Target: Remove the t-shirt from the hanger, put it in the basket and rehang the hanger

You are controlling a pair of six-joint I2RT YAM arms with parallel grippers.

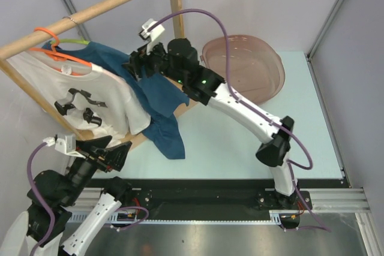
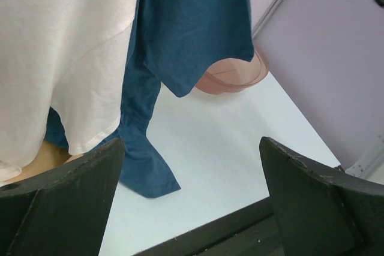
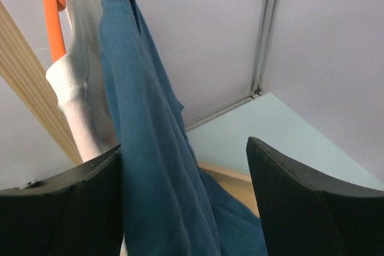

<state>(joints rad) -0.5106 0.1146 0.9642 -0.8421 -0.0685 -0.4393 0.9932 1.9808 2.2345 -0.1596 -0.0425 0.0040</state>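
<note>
While both garments hang from the wooden rail, the blue t-shirt sits on its green hanger, its hem reaching down to the pale worktop. White t-shirt: on orange hanger, just beside the blue one. Right hand: raised at the blue t-shirt's shoulder, fingers spread, cloth between them, not clamped. Left hand: low, near the white hem, fully released, holding nothing. Pink basin: back of worktop, apart from the garments.
</note>
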